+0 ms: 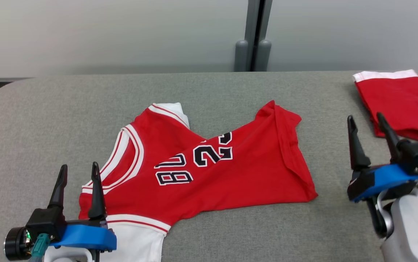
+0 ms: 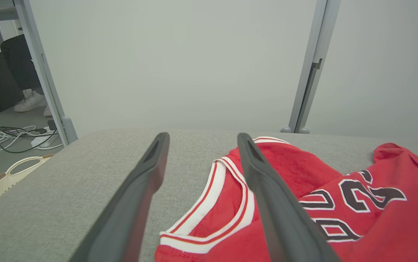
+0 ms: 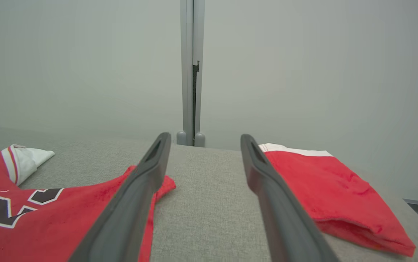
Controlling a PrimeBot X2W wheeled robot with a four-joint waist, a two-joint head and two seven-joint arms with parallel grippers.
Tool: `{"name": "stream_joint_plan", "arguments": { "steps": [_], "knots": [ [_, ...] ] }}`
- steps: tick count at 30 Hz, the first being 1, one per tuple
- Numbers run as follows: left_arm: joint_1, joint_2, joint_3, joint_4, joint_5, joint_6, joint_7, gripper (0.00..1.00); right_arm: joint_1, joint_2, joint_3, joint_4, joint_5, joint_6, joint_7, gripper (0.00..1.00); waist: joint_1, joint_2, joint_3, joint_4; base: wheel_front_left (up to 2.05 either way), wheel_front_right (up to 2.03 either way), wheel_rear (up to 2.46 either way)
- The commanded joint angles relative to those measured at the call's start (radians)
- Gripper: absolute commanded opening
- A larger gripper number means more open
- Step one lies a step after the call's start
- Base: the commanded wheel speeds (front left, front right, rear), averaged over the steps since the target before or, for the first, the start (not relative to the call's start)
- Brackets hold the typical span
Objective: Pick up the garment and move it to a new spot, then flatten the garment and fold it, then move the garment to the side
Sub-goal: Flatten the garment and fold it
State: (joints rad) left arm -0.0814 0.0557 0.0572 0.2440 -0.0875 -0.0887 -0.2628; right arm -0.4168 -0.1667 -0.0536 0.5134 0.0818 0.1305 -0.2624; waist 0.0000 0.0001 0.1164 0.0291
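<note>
Red mesh-like cloth with white trim, the garment (image 1: 209, 171) is lying loose on the grey fabric-covered table (image 1: 48, 109), a little left of the middle, with its dark numerals facing up and running at a slant. It is not lying flat. The hem edge on its right side is doubling back over itself in a narrow flap, one white-lined shoulder is poking out at the far side, and a white patch is showing under the near corner.

The left gripper (image 1: 79, 165) is hanging over that near corner by the neckline, its fingers standing apart and holding nothing. The right gripper (image 1: 365, 116) is hovering above bare table just beyond the garment's flapped edge, its jaws likewise standing wide and empty. Past it, at the table's far right corner, a folded red piece with a white band (image 1: 401, 102) is sitting well apart from the jersey. Behind the table, a pale wall with a grey post (image 1: 254, 36) is closing off the scene.

Judging by this, most of the work is waiting. The pictures are not telling whether the garment is already lying in its new spot. The smoothing looks unfinished, given the flap and the skewed body. No fold is showing yet, and the move to the side is remaining after that.
</note>
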Motion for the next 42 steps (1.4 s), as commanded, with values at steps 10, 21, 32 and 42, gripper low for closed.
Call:
{"name": "stream_joint_plan", "arguments": {
  "steps": [10,21,32,42],
  "knots": [
    [0.071,0.001,0.001,-0.024,0.021,0.007,-0.003,1.0,0.25,0.087,0.062,-0.229,0.003,0.001,-0.003,1.0,0.0,-0.0001,-0.059,-0.028,0.0,0.0,0.0],
    [0.096,0.009,-0.001,-0.023,0.033,0.0,-0.003,1.0,0.426,0.113,0.058,-0.337,-0.011,0.0,-0.003,1.0,0.0,-0.0001,-0.079,-0.001,0.0,0.0,0.0],
    [0.102,0.009,0.004,-0.02,0.036,0.001,-0.003,1.0,0.474,0.117,0.079,-0.397,0.015,0.0,0.023,1.0,0.0,-0.0001,-0.078,0.007,0.0,0.0,0.0],
    [0.101,0.007,0.001,0.02,0.023,-0.005,-0.003,1.0,0.446,0.117,0.056,-0.339,0.023,0.0,0.026,1.0,0.0,-0.0001,-0.067,0.015,0.0,0.0,0.0]
  ]
}}
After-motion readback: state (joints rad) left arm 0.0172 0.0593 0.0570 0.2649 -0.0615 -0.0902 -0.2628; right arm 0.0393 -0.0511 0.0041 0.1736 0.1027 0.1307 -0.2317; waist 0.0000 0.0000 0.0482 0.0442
